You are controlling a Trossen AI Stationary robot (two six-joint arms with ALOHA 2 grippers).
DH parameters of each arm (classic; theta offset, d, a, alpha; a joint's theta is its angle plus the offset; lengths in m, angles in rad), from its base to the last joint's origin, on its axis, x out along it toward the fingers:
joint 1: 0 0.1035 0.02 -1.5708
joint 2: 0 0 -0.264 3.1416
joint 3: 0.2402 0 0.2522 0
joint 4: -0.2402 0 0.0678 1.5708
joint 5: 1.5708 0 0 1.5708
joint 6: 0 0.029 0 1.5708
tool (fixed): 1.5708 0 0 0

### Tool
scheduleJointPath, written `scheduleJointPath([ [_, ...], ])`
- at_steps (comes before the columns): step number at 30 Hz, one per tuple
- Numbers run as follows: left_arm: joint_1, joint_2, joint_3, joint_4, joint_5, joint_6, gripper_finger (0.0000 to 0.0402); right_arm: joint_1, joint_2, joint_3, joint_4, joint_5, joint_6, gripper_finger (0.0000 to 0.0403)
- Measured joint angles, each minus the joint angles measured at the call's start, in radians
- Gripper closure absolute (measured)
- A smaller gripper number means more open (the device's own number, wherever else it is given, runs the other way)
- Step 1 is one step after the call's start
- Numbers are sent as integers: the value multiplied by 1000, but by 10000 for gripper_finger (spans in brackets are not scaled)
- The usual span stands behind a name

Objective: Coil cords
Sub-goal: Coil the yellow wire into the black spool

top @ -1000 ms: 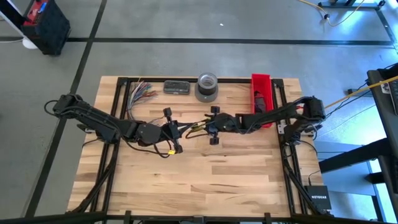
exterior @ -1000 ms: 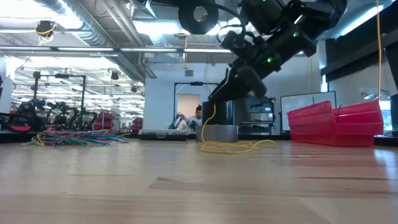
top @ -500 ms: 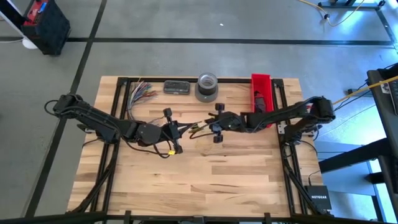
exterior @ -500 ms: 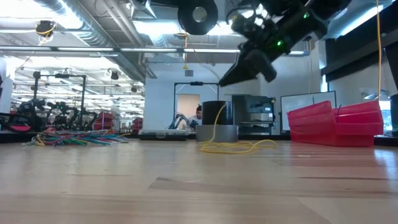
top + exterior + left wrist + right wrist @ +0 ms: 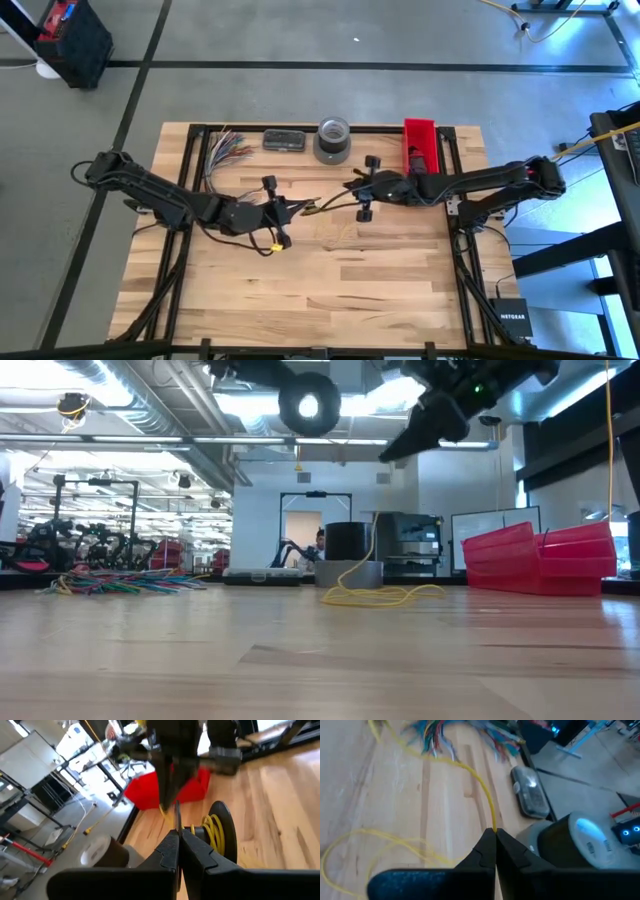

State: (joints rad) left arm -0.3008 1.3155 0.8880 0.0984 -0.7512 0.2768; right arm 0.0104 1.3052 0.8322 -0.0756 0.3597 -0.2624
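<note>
On the wooden slatted surface (image 5: 330, 270), the fan of multicoloured wires (image 5: 226, 148), flat dark rectangular case (image 5: 284, 140), grey tape roll (image 5: 333, 139) and red plastic bin (image 5: 420, 152) line the far edge, left to right.

Yellow cord (image 5: 485, 800), red bin (image 5: 420, 146)

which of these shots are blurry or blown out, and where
Left wrist view: soft throughout, with a blown-out window band at the top edge. Right wrist view: the multicoloured wires are smeared. Low view: bright ceiling lights glare behind the right gripper. High view: even light, sharp.
</note>
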Motion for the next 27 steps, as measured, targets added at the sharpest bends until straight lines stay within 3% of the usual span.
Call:
scheduleJointPath([
  [8,55,2,0,-69,-1,-71,400,97,-26,0,85,-1,3,401],
  [15,88,30,0,-24,9,-119,400,164,-26,0,216,-65,21,401],
  [27,128,80,0,80,121,-85,400,166,73,0,345,-84,132,401],
])
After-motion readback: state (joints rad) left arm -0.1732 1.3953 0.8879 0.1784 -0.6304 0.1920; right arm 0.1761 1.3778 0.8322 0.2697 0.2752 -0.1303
